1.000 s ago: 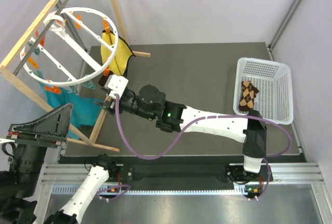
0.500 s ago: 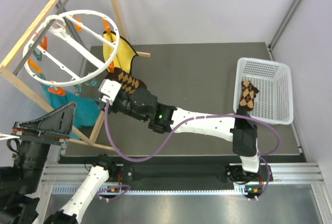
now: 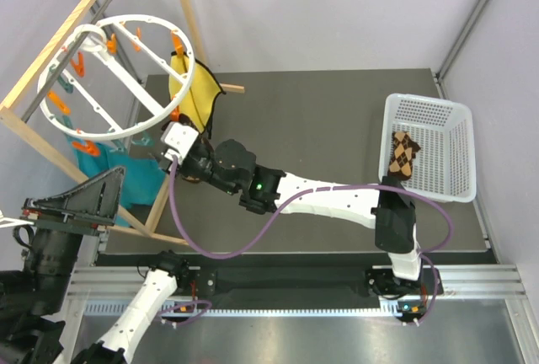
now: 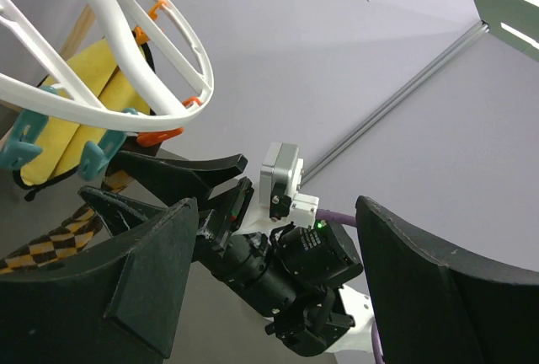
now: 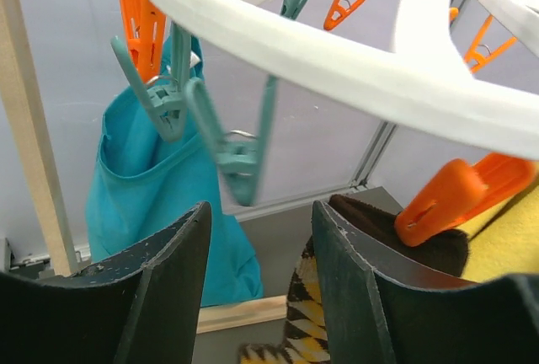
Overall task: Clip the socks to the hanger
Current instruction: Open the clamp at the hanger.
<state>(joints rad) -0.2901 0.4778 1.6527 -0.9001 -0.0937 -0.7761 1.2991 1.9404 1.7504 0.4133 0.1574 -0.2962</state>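
One sock beneath hanger rim

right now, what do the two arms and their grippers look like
Both arms are white shells with black joints. The right arm carries a looping purple cable, a lit green light and a white camera block at its wrist. The left arm ends in a bulky black head. Fingers are matte black, broad and wedge-shaped.

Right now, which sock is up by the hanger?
The sock at the right gripper, under the hanger; the other sock lies in the white basket.
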